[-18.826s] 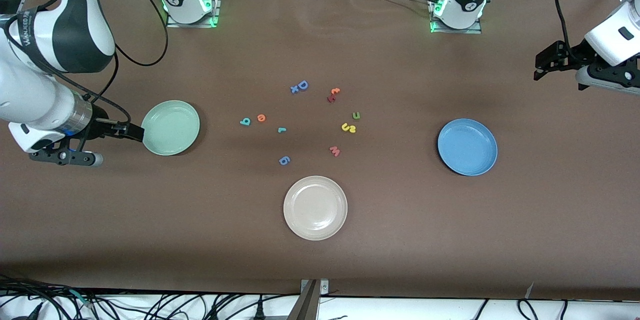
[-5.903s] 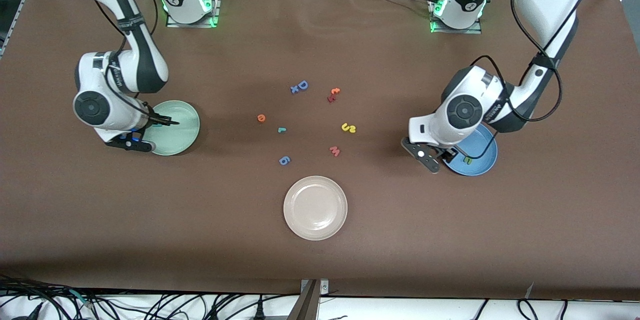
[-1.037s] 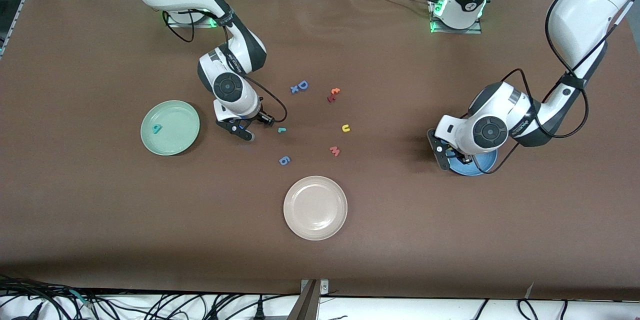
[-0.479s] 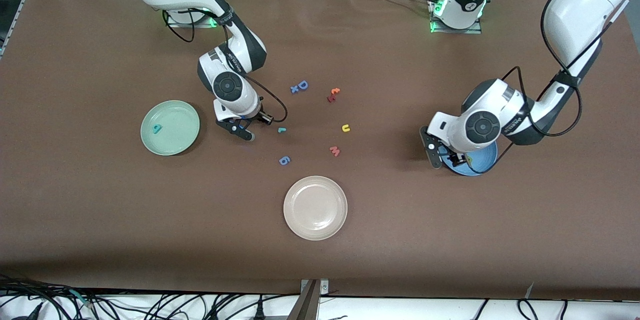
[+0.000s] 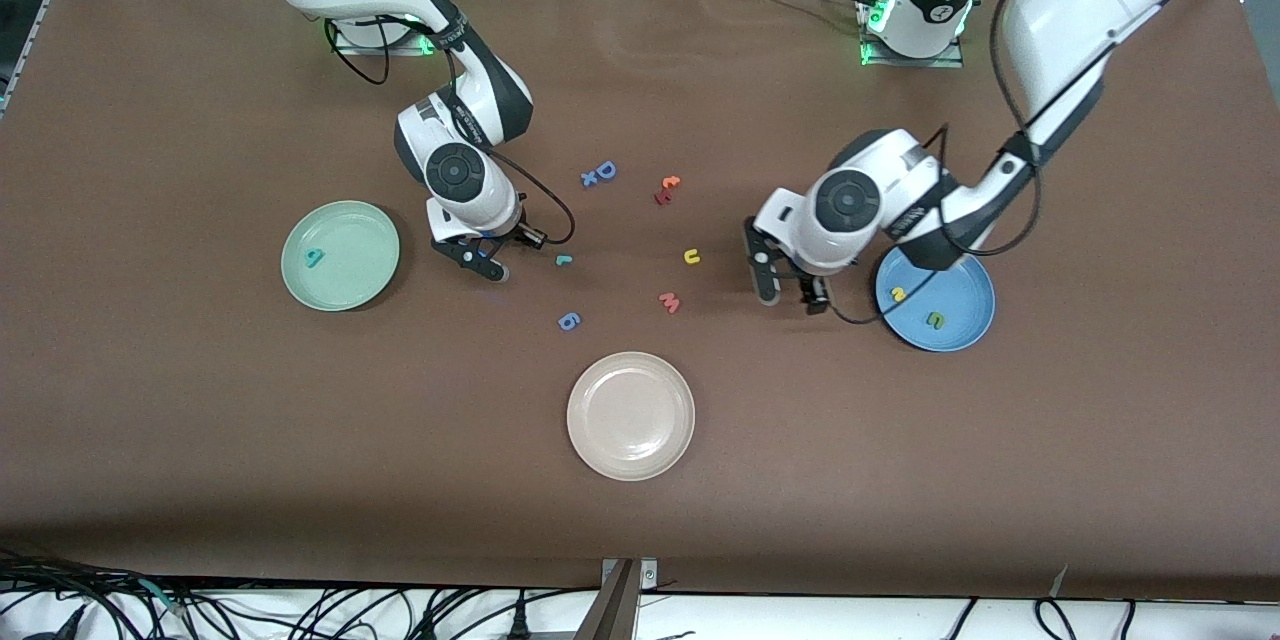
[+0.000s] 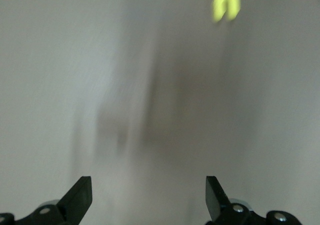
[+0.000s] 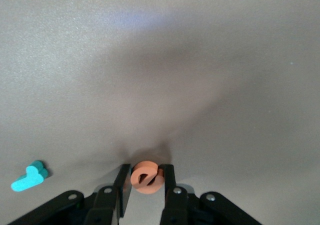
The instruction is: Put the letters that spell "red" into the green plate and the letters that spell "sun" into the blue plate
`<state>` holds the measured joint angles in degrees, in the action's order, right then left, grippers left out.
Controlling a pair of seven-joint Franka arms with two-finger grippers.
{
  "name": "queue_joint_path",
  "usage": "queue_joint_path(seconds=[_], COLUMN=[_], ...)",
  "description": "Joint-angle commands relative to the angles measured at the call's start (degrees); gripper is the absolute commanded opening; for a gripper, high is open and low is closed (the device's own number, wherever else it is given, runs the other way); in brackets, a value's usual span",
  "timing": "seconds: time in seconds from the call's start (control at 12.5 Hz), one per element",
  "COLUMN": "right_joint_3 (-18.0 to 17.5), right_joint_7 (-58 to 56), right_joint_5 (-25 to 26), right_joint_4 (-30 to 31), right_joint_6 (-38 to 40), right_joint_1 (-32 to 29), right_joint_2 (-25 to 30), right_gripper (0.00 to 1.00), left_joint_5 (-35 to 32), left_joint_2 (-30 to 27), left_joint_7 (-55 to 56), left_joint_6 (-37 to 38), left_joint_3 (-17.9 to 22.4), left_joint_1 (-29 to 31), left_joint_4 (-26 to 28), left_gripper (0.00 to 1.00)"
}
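My right gripper (image 5: 508,250) is shut on the orange "e" (image 7: 147,177), low at the table between the green plate (image 5: 355,235) and the teal "r" (image 5: 564,260). The teal "d" (image 5: 315,258) lies in the green plate. The blue plate (image 5: 962,285) holds the yellow "s" (image 5: 898,294) and the olive "n" (image 5: 935,320). My left gripper (image 5: 790,292) is open and holds nothing, over bare table between the blue plate and the yellow "u" (image 5: 691,257). In the left wrist view the "u" (image 6: 226,3) shows ahead of the left gripper (image 6: 147,200).
A cream-white plate (image 5: 630,415) sits nearest the front camera. Loose letters lie mid-table: a blue "D" (image 5: 600,172), a red and orange pair (image 5: 667,188), a pink "w" (image 5: 669,301) and a blue "6" shape (image 5: 568,321).
My left gripper opened over the blue plate, left the yellow "s" there and swung toward the middle of the table. My right gripper came down to the orange "e" and closed on it.
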<state>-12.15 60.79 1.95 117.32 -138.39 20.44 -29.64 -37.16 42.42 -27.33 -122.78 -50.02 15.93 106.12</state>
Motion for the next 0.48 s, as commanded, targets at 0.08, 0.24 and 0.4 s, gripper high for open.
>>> queue_joint_path(seconds=[0.08, 0.24, 0.4], right_joint_3=[3.35, 8.09, 13.97], right_joint_7=[-6.27, -14.6, -25.67], right_joint_5=[-0.19, -0.28, -0.37], right_joint_4=[-3.04, -4.29, -4.2], right_joint_6=[10.64, 16.9, 18.94], right_joint_1=[-0.32, -0.4, -0.58], right_joint_2=[3.7, 5.55, 6.52], right_gripper=[0.26, 0.26, 0.26], left_joint_5=[0.16, 0.33, 0.33], left_joint_2=[3.63, 4.25, 5.48], left_joint_7=[6.73, 10.88, 14.13], left_joint_6=[-6.67, -8.27, -8.35], left_joint_3=[2.98, 5.89, 7.57], left_joint_1=[-6.93, -13.26, -17.58], left_joint_4=[-2.05, -4.41, -6.7], left_gripper=[1.0, 0.99, 0.93])
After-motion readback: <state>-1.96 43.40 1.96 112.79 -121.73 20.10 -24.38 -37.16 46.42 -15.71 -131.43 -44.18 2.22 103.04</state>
